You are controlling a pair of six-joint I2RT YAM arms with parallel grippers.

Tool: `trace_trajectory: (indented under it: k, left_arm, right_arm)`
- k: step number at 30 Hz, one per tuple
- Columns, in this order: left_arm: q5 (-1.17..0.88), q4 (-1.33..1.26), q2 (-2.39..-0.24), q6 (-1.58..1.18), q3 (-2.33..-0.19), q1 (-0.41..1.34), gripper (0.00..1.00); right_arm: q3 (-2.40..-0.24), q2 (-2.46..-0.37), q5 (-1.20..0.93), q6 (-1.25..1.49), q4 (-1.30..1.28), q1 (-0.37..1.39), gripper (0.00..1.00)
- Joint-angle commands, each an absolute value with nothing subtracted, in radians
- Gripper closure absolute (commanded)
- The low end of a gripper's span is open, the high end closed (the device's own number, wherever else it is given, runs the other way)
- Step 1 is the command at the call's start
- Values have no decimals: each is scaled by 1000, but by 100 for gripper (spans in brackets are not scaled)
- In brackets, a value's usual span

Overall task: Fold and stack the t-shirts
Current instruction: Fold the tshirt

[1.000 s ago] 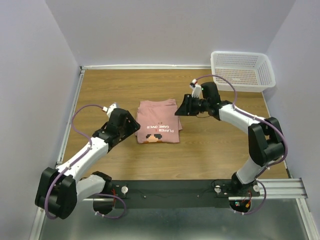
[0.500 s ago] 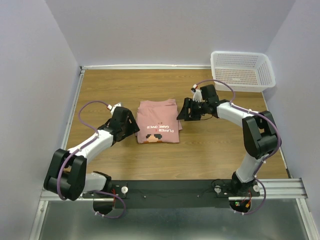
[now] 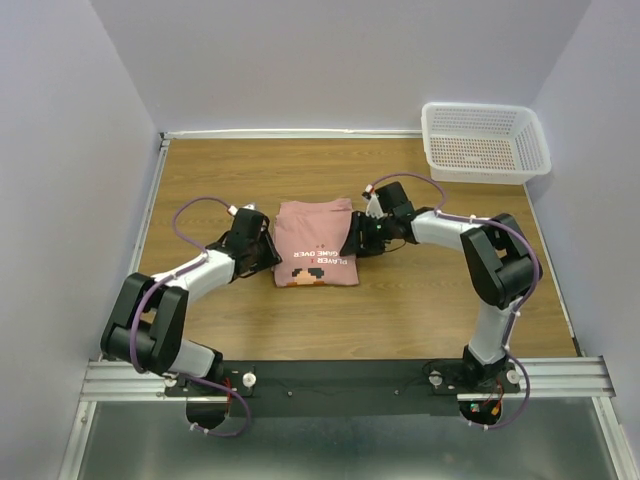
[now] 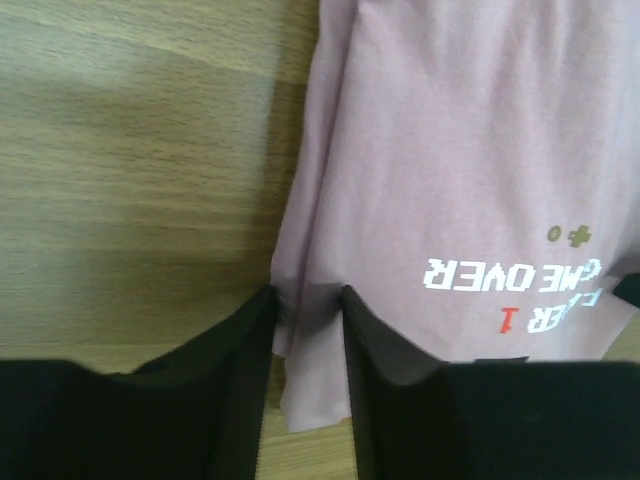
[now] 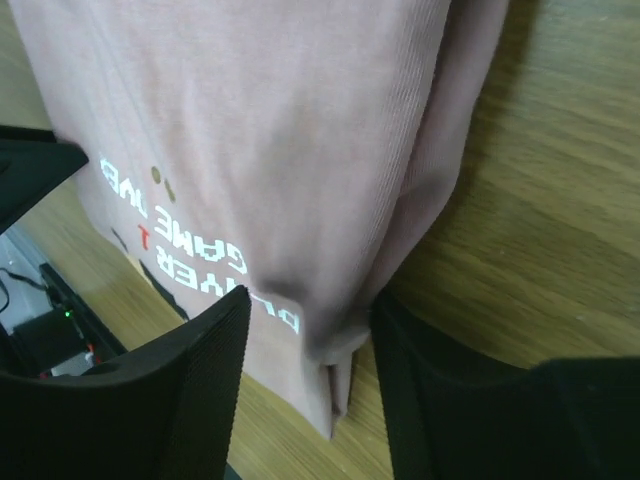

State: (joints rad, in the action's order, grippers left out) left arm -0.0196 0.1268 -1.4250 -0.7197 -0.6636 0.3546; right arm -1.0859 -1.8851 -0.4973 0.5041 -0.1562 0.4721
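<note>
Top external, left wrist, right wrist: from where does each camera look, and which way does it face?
Top external: above and behind the bases, looking down on the table, t-shirt and basket; both arms show.
Left wrist: on the left arm, looking along its black jaws, astride the t-shirt's left edge.
Right wrist: on the right arm, looking along its jaws, astride the opposite edge.
Shared: all three show the t-shirt's GAME OVER print.

Reaches inward with the left white-and-black jointed arm (image 3: 190, 275), forearm low. Sets the left black two-finger gripper (image 4: 308, 297) astride one edge of the dusty pink cotton t-shirt (image 4: 460, 150), both fingers (image 4: 240, 340) touching cloth; clamping not discernible. Mirrors with the right white-and-black arm (image 3: 445, 228); holds the right black gripper (image 5: 310, 310) parted wide around the opposite edge.
</note>
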Motion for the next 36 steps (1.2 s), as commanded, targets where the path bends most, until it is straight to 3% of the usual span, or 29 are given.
trace_trajectory:
  k: [1, 5, 9, 14, 18, 20, 24, 29, 35, 36]
  left_arm:
    - [-107, 91, -1402, -736, -631, 353, 68]
    - [-152, 52, -1367, -771, -572, 353, 82]
    - [-169, 21, -1359, -804, -523, 351, 98]
    - [-179, 12, -1365, -837, -469, 345, 100]
    - [-181, 20, -1325, -841, -451, 337, 90]
    - [-169, 40, -1286, -836, -451, 336, 84]
    - [-117, 100, -1212, -822, -463, 318, 66]
    - [-103, 146, -1108, -795, -482, 258, 44]
    - [-80, 193, -1101, -749, -592, 236, 43]
    - [-69, 192, -1114, -743, -612, 236, 48]
  right_arm:
    - [-1080, -1930, -448, 531, -172, 512, 46]
    - [-1055, -1919, -416, 537, -169, 518, 58]
    - [-1029, -1917, -390, 528, -161, 517, 80]
    - [-996, -1908, -384, 514, -158, 517, 83]
    - [-982, -1859, -379, 508, -161, 517, 73]
    - [-985, -1835, -380, 497, -161, 515, 61]
    - [-994, -1809, -376, 500, -166, 491, 53]
    - [-1023, -1786, -420, 480, -169, 442, 36]
    - [-1117, -1786, -482, 459, -175, 417, 31]
    - [-1153, -1790, -485, 453, -175, 417, 32]
